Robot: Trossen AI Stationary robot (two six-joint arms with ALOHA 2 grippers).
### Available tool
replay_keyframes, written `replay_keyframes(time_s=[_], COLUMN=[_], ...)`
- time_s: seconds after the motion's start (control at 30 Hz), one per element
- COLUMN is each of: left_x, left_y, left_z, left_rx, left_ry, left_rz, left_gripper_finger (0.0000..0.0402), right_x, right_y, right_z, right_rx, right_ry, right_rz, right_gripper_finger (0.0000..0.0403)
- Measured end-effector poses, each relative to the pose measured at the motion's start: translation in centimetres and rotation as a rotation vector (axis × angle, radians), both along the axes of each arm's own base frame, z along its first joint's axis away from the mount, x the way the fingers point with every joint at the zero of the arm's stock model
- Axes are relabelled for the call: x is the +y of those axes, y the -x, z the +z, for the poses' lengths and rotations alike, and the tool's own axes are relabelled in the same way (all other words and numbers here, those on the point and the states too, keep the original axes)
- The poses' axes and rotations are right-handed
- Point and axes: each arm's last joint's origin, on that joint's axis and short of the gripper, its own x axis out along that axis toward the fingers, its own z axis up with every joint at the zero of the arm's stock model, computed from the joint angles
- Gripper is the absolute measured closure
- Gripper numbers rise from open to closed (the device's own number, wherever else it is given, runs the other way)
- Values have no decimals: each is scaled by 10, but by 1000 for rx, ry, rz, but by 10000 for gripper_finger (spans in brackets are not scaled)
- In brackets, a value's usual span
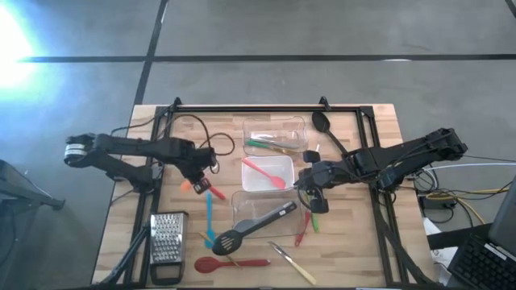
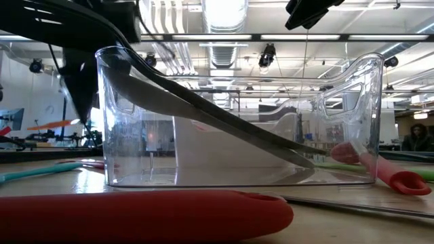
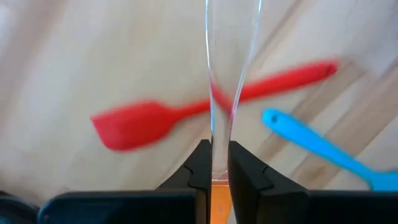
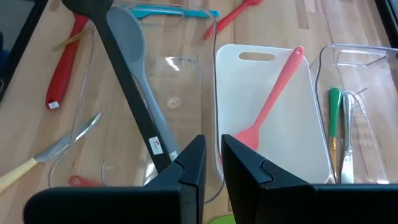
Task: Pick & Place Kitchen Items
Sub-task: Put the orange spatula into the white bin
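Note:
My left gripper (image 1: 199, 180) (image 3: 219, 155) hangs over the table's left half, shut on a slim clear piece with orange at its base (image 3: 219, 198); an orange bit (image 1: 187, 185) shows beside it. Below it lie a red spatula (image 3: 134, 123) and a teal spatula (image 1: 210, 214). My right gripper (image 1: 309, 190) (image 4: 213, 152), fingers close together and empty, hangs high at the near tub's right end. The near clear tub (image 1: 242, 201) holds a black slotted spoon (image 1: 242, 234) and a grey spoon (image 4: 127, 31), both leaning on its rim. The middle tub (image 1: 251, 184) holds a pink spatula (image 4: 273, 93). My left gripper pinches the narrow end of the clear piece (image 3: 219, 134) between its two fingers, with the orange part farther back between them. The fingers point down at the table. The clear piece reaches out past the fingertips and widens away from them, clear of the table.
The far tub (image 1: 300, 125) holds green and metal tools. A black ladle (image 1: 322, 125) lies at the far right. A steel box grater (image 1: 167, 236), a red spoon (image 1: 222, 263), a wood-handled tool (image 1: 294, 264) and small green and red tools (image 1: 310, 227) lie toward the near edge.

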Motion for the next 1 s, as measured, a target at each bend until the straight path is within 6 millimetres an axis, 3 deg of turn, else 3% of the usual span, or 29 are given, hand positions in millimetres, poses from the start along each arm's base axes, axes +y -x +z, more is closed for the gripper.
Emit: replay_keyframes(time_s=[0.3,0.57,0.77,1.0], left_x=[11,12,10,14], left_y=[-11,-49,-80,-105], left_z=[63,101,98,68], left_rx=[-341,-903,-1122,-1210], left_ry=[-366,-477,-464,-495], left_rz=[84,-117,-304,-328], left_gripper_finger=[371,371,371,371], right_x=[-1,-6,-7,-5], right_y=[-4,-6,-7,-8], right_z=[1,-6,-9,-16], right_rx=[-73,-137,-241,-443], right_ry=[25,111,123,106], right_rz=[-69,-237,-290,-260], right_gripper_finger=[359,360,359,358])
